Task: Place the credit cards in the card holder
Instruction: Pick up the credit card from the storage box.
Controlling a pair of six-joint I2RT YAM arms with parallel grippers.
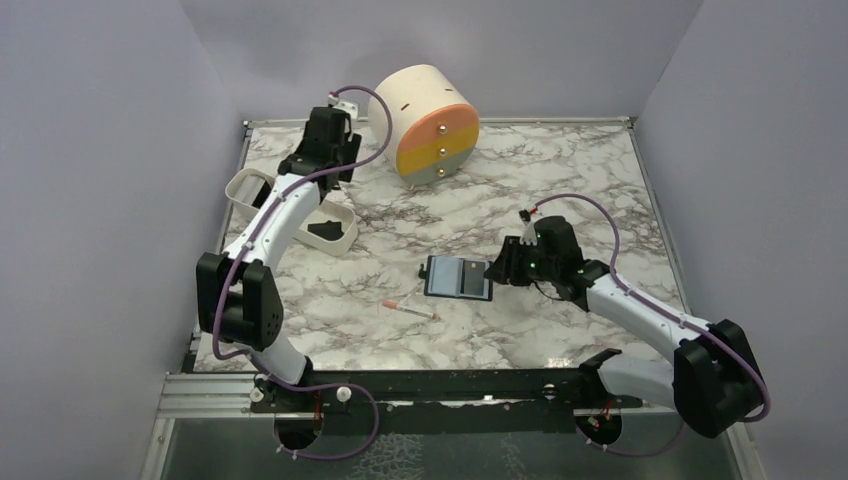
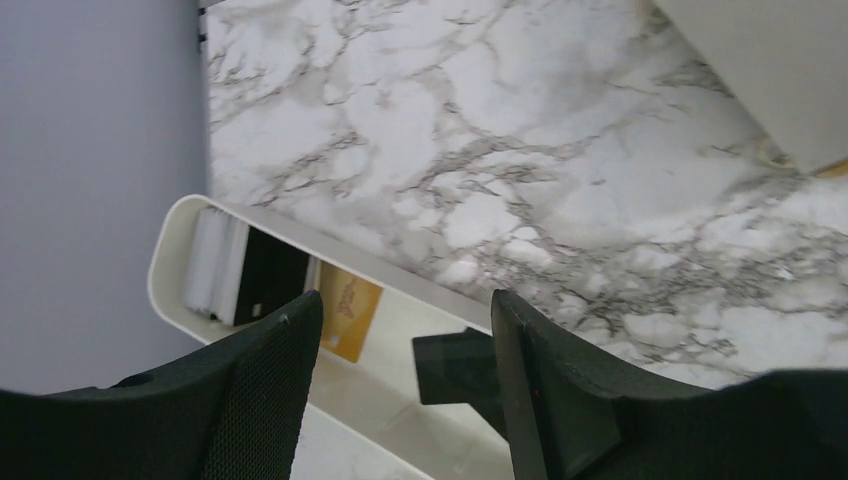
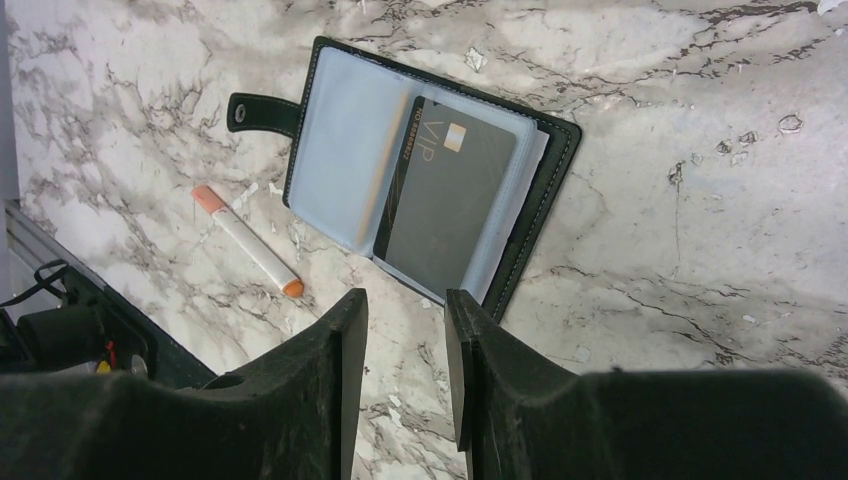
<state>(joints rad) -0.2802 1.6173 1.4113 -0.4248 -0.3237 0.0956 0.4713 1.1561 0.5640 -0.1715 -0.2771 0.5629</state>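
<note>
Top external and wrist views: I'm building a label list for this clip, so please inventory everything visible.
card holder: one, black with clear sleeves, lying open at mid-table
grey card: one, dark grey, in the holder's right sleeve
orange-yellow card: one, inside the tray
dark card: one, black, apparently a card, in the tray beside the orange-yellow one
white pieces: count unclear, white, at the tray's end
tray: one, white, oblong, left side of the table
stick: one, white with pink and orange ends, near the holder
drawer unit: one, round, cream with orange, yellow and grey drawers, at the far edge
table: one, white marble with dark veins
left gripper: one, black, open above the tray
right gripper: one, black, narrowly open, empty, at the holder
</note>
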